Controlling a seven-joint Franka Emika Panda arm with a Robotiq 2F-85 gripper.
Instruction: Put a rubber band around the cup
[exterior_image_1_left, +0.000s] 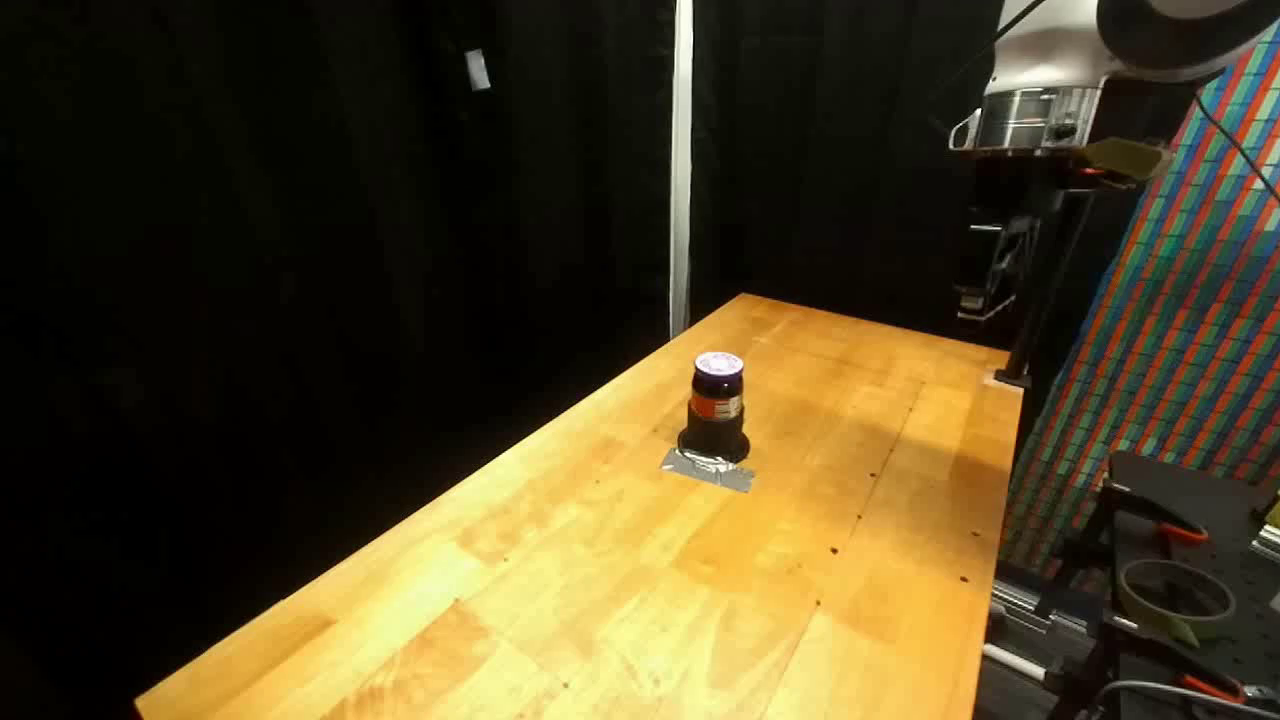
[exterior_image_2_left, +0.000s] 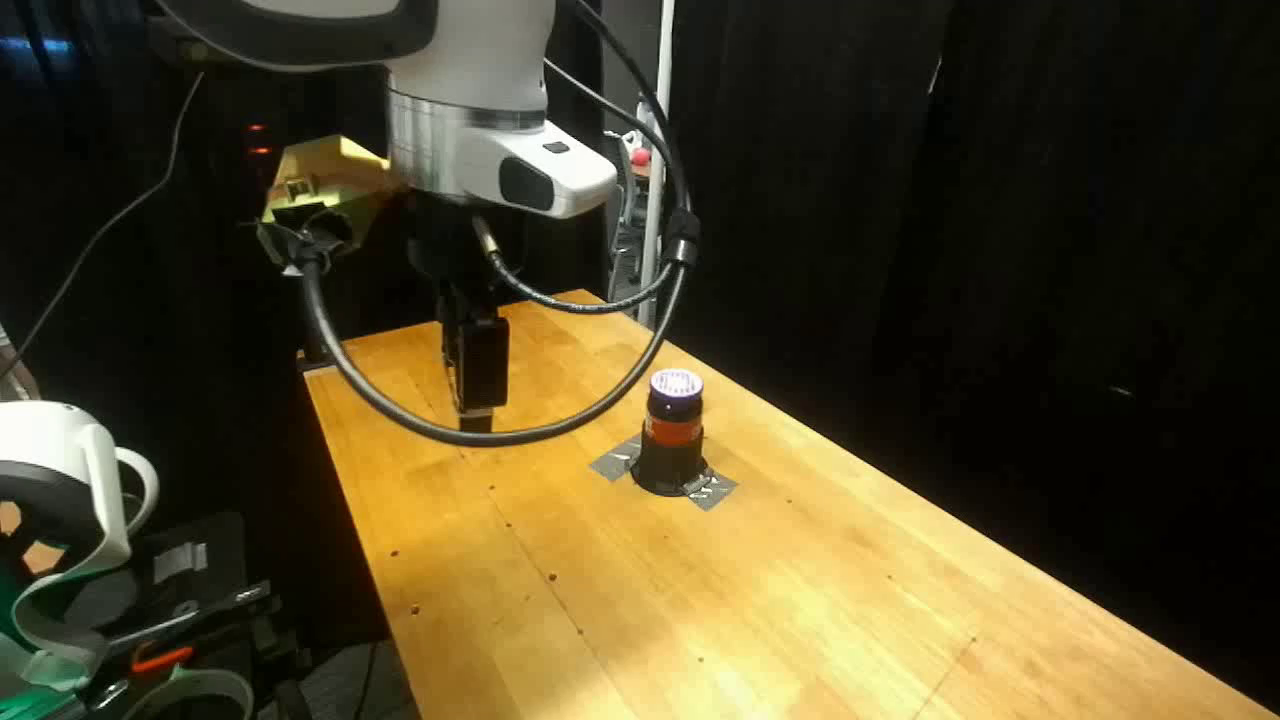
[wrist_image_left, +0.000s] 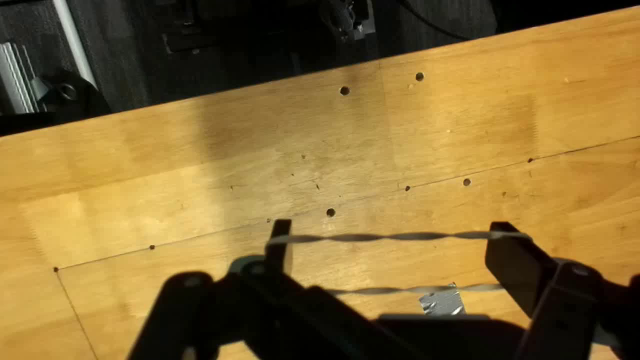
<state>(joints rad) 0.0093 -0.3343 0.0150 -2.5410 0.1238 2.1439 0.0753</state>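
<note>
In the wrist view we find the rubber band (wrist_image_left: 420, 236) looped round both fingers (wrist_image_left: 520, 265) of the gripper (wrist_image_left: 390, 230); these stand spread wide, two twisted strands crossing the gap. The cup (exterior_image_1_left: 716, 405) is upright on the tabletop (exterior_image_1_left: 560, 600), orange-red label (exterior_image_2_left: 675, 431) round its dark body, black flared base (exterior_image_2_left: 668, 476) beneath, grey tape (exterior_image_2_left: 712, 490) at the foot. Both exterior views show us no rubber band on it. There, too, the gripper hangs above the tabletop, well apart from the cup. Our reading: loading and stretching done, placing not yet begun. Left to do, we judge: carry the loop over the cup, lower it round the body, free the fingers.
</note>
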